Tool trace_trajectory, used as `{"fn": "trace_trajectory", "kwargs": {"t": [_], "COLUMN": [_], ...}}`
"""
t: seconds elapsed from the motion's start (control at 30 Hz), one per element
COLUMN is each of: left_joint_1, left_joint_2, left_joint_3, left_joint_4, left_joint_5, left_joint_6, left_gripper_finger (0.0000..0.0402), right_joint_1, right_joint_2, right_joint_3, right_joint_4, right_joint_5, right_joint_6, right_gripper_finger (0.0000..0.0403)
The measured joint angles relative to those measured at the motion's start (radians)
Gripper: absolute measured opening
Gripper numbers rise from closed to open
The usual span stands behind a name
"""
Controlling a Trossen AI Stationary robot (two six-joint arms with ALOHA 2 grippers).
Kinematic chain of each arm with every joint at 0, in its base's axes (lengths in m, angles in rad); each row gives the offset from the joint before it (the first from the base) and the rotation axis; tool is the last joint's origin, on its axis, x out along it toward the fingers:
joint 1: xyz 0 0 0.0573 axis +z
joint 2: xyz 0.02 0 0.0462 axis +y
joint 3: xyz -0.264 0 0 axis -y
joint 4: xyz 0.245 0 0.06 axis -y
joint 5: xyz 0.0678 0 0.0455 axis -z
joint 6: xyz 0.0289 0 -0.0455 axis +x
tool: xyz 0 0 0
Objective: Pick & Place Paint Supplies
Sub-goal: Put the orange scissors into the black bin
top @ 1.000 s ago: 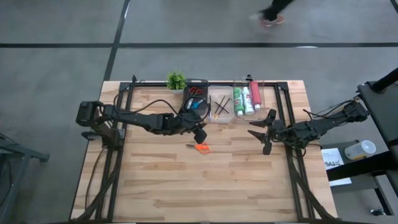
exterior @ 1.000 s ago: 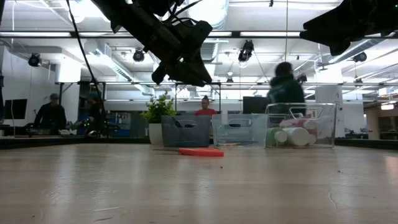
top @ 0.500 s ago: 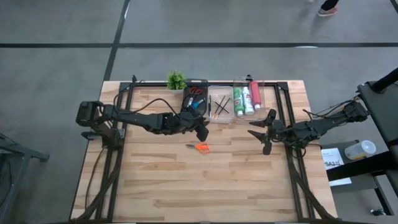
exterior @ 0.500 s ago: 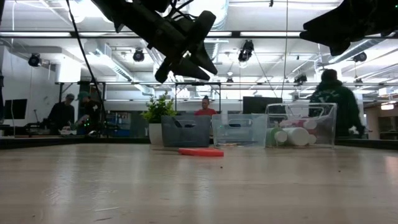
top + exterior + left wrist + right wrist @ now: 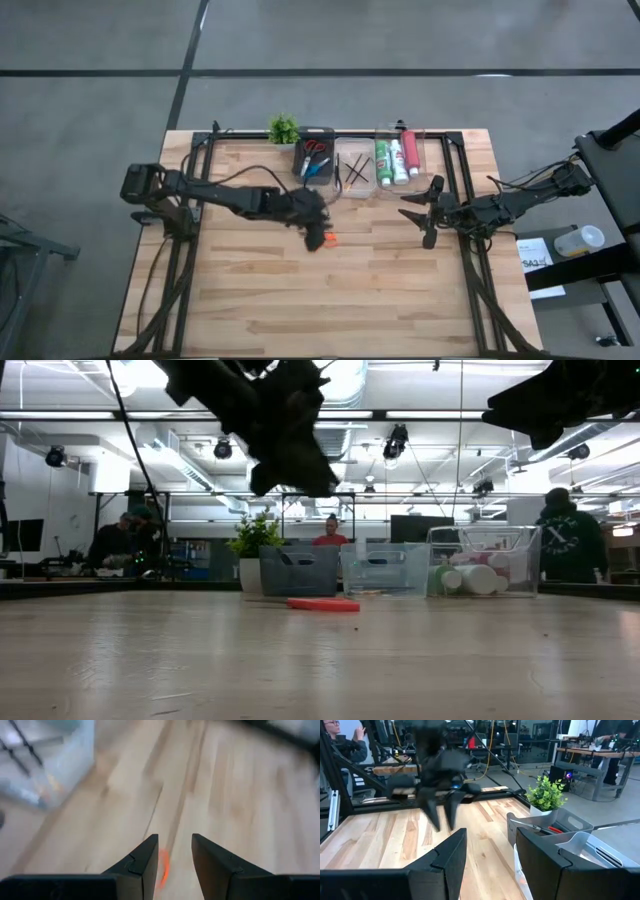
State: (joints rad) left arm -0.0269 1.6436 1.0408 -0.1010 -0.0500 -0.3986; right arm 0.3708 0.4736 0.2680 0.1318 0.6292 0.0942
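The orange-handled scissors (image 5: 329, 239) lay flat on the wooden table (image 5: 260, 300), right under the left gripper (image 5: 316, 234), whose fingers were parted with nothing in them. Further off, the right gripper (image 5: 424, 214) waited near the bins, slightly open, also empty.

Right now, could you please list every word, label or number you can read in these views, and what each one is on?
"X": a large pale mark on the back of a person's dark top, low view.
Printed white sheet beside the table: too small to read.
Green and white paint tubes: labels unreadable.
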Motion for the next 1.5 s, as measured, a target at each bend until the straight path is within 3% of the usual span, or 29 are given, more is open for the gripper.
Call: {"fn": "trace_trajectory", "kwargs": {"t": [0.2, 0.57, 0.9, 1.5], "left_joint_1": [-0.020, -0.031, -0.034, -0.030], "left_joint_2": [0.007, 0.150, 0.229, 0.350], "left_joint_3": [-0.019, -0.031, -0.031, -0.028], "left_joint_4": [-0.123, 0.022, 0.069, 0.160], "left_joint_5": [-0.153, -0.152, -0.103, -0.153], "left_joint_6": [0.030, 0.186, 0.168, 0.157], "left_gripper_finger": [0.0127, 0.0127, 0.0127, 0.0127], "right_joint_1": [0.000, 0.000, 0.000, 0.000], "right_joint_2": [0.000, 0.000, 0.001, 0.001], "right_joint_3": [0.000, 0.000, 0.000, -0.001], "right_joint_4": [0.000, 0.000, 0.000, -0.001], "right_joint_5": [0.000, 0.000, 0.000, 0.000], "right_joint_6": [0.002, 0.001, 0.000, 0.000], "right_gripper_finger": [0.0168, 0.0168, 0.0168, 0.0168]}}
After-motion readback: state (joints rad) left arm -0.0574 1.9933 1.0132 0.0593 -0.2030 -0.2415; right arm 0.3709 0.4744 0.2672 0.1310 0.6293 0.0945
